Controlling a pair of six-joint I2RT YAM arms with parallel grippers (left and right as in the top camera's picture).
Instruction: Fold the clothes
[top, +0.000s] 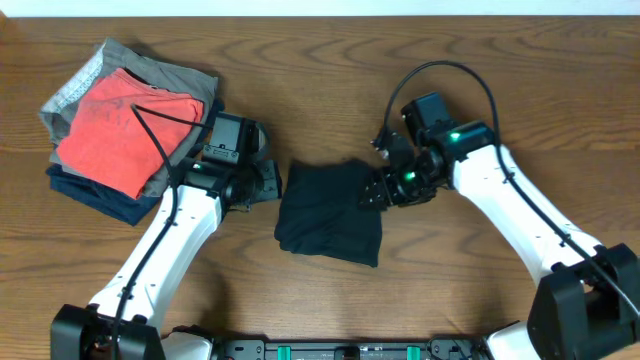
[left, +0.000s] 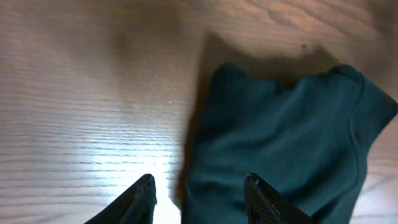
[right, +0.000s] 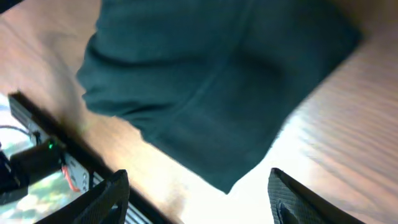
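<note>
The black shirt lies folded into a compact rectangle in the middle of the table. It also shows in the left wrist view and in the right wrist view. My left gripper is open and empty at the shirt's left edge; in its wrist view the jaws straddle that edge without holding it. My right gripper is open and empty at the shirt's right edge; its jaws hover just off a corner of the fabric. No lettering or collar shows.
A stack of folded garments sits at the table's back left: a red one on top, grey and navy ones under it. The robot base rail runs along the front edge.
</note>
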